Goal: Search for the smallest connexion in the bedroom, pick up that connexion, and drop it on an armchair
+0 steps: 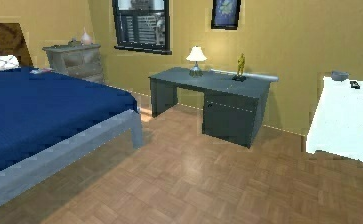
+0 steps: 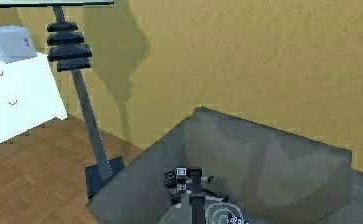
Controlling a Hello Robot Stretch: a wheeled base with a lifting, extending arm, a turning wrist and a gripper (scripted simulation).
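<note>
Gripper (image 2: 192, 183) at armchair (image 2: 279, 165), by its near edge; finger state untellable, likewise whether holding connexion. Risk: release too close to that edge, small connexion bouncing off armchair.

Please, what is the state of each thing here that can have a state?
desk, drawers shut
table lamp, upright on the desk
bed, made, blue cover
floor lamp, standing upright
gripper, seen against the armchair; whether it holds anything cannot be told
</note>
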